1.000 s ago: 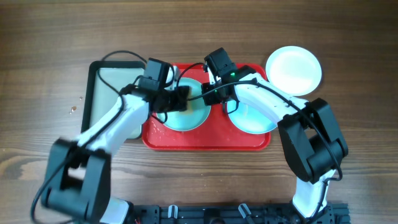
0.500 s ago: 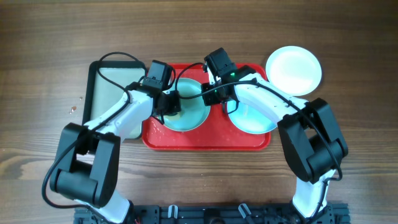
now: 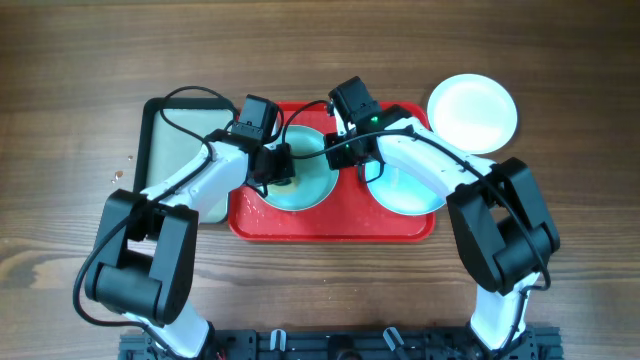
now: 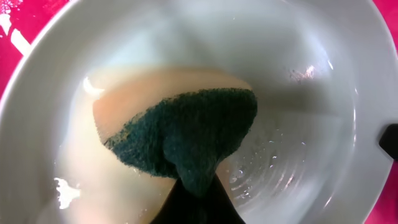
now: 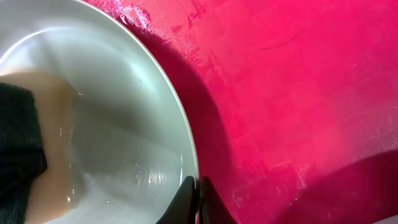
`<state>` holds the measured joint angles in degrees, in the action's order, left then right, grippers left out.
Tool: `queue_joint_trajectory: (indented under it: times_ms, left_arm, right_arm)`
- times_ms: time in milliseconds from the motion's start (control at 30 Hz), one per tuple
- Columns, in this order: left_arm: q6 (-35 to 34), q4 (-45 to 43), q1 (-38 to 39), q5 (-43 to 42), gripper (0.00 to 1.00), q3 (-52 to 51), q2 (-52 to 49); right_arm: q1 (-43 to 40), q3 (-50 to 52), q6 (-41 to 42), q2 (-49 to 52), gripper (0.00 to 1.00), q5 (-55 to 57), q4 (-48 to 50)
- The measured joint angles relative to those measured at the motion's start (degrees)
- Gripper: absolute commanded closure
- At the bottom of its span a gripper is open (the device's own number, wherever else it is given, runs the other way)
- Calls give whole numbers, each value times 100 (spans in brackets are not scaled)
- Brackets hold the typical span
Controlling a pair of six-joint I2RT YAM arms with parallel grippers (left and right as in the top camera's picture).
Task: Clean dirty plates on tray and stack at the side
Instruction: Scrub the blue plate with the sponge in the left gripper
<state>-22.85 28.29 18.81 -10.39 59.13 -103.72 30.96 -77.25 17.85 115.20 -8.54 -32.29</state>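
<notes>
Overhead: left gripper (image 3: 283, 165) clamps sponge (image 4: 186, 130) down inside turquoise plate (image 3: 312, 192) on red tray (image 3: 330, 230); right gripper (image 5: 198, 186) pinches that plate's rim; second turquoise plate (image 3: 405, 195) also on tray, white plate (image 3: 472, 112) on table (image 3: 560, 60) beside tray.

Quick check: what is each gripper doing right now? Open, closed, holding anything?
Left gripper: closed, holding the sponge.
Right gripper: closed, pinching the rim of the turquoise plate.
</notes>
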Motion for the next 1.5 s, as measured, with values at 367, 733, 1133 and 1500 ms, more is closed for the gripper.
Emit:
queue_joint_trajectory:
  times_ms: [367,733,1133,1500]
  left_arm:
    - [-363,-155,348,-31,94,13,-33]
    - [-492,-393,741,-603,96,13,-52]
    - [-227,339,-57,-2,96,11,1272]
    - [-127,610,-57,868,96,-2,321]
  right_arm:
    - [-2,0,0,0,96,2,-2]
    - [-13,0,0,0,96,0,0]
    - [2,0,-2,0,96,-4,68]
    - [2,0,-2,0,95,-7,87]
